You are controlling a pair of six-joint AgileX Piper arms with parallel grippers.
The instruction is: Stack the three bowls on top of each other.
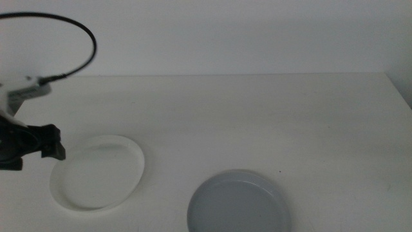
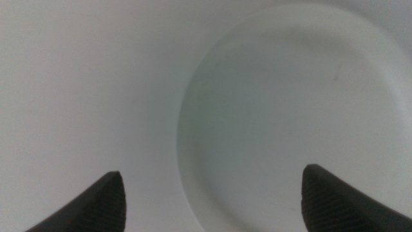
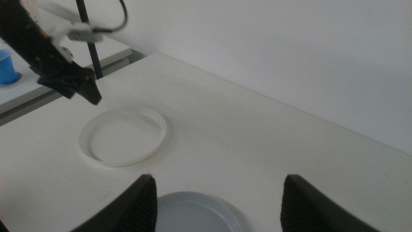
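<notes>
Over white bowl (image 1: pixel 96 173) rim: left end effector (image 1: pixel 56 149), spread wide, empty; bowl shallow, matte, low-rimmed.

Soft, even, dim light (faint shadows only); left wrist view slightly blurred.

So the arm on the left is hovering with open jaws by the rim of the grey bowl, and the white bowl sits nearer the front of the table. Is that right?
Not quite: the colours are swapped. The left gripper hovers with open jaws at the rim of the white bowl, and the grey bowl sits nearer the front, as the middle view shows. The right gripper waits back from the table, jaws open.
</notes>
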